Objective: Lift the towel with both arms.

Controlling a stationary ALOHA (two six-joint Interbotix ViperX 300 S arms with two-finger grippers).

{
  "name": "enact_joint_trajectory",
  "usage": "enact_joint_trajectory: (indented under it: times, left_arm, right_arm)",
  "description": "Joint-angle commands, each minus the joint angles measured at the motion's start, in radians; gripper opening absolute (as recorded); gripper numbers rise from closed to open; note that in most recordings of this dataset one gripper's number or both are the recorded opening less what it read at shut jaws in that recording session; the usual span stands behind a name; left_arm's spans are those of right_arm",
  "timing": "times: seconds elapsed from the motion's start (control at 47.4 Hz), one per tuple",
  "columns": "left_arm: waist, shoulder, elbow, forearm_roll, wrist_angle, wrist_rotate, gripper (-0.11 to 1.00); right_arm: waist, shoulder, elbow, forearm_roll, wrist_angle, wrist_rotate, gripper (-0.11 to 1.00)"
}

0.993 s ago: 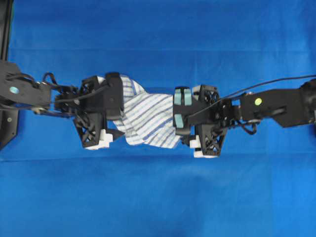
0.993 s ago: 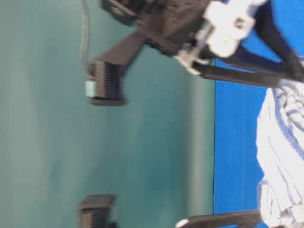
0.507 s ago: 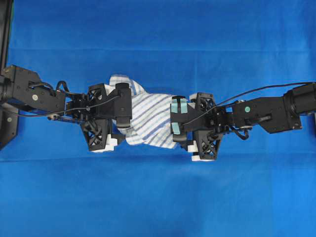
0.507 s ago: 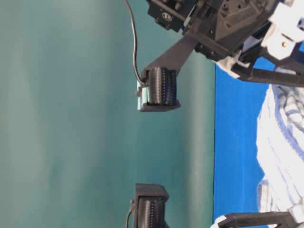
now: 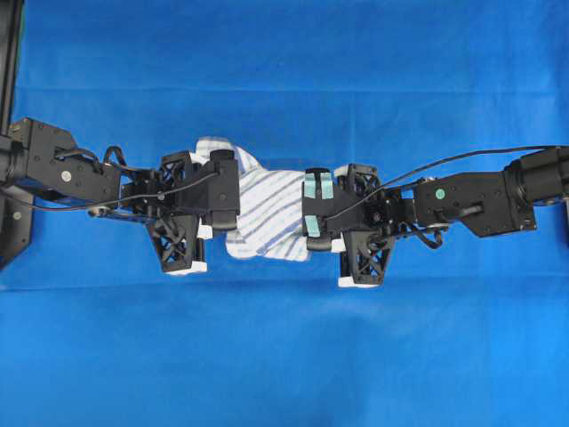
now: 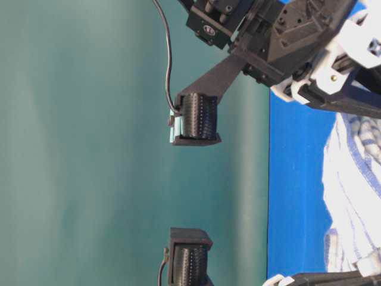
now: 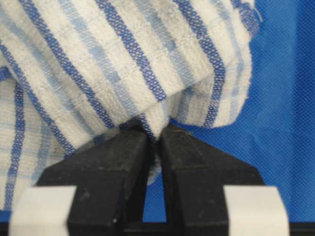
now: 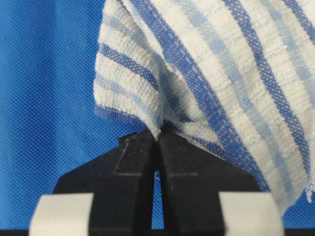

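The towel (image 5: 267,212), white with thin blue stripes, lies bunched between my two grippers in the overhead view. My left gripper (image 5: 229,213) is shut on the towel's left edge; in the left wrist view a fold of the towel (image 7: 123,64) is pinched between the black fingertips of my left gripper (image 7: 155,132). My right gripper (image 5: 307,222) is shut on the towel's right edge; in the right wrist view my right gripper (image 8: 157,133) clamps a corner of the towel (image 8: 221,73). In the table-level view the towel (image 6: 357,196) shows at the right.
A plain bright blue sheet (image 5: 284,356) covers the table under both arms. A black post (image 5: 11,53) stands at the far left edge. In the table-level view two black ribbed motor blocks (image 6: 196,119) of the arms stand before a teal wall.
Both grippers have moved down. Both arms have shifted in the table-level view.
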Motion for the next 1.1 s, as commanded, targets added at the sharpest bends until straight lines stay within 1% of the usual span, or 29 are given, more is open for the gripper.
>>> enact_joint_trajectory:
  times: [0.0,0.084,0.232,0.401,0.549,0.739,0.803,0.95,1.077]
  left_arm:
    - [-0.003,-0.044,-0.021,0.000,0.012,-0.006,0.03]
    - [-0.003,-0.098,-0.032,-0.002,0.049,-0.009,0.03]
    - [-0.003,-0.222,-0.061,-0.002,0.135,-0.015,0.03]
    - [-0.003,-0.359,-0.091,-0.003,0.216,-0.018,0.03]
    - [-0.003,-0.466,-0.141,-0.005,0.284,-0.025,0.03]
    - [0.015,-0.560,-0.222,-0.002,0.360,-0.023,0.03]
    - [0.029,-0.578,-0.252,-0.002,0.394,-0.021,0.03]
    - [0.063,-0.611,-0.336,0.000,0.474,-0.017,0.03]
    - [0.089,-0.626,-0.416,0.000,0.535,-0.017,0.03]
  right_arm:
    - [-0.002,-0.037,-0.014,-0.003,0.005,-0.002,0.01]
    - [-0.002,-0.071,-0.018,-0.003,0.032,-0.002,0.01]
    - [-0.002,-0.169,-0.038,-0.003,0.115,-0.006,0.01]
    - [-0.008,-0.298,-0.091,-0.002,0.209,-0.009,0.01]
    - [-0.021,-0.396,-0.147,-0.005,0.291,-0.011,0.01]
    - [-0.044,-0.486,-0.221,-0.055,0.388,-0.014,0.01]
    - [-0.052,-0.511,-0.253,-0.081,0.419,-0.014,0.01]
    - [-0.057,-0.546,-0.330,-0.124,0.476,-0.014,0.01]
    - [-0.055,-0.563,-0.402,-0.141,0.528,-0.015,0.01]
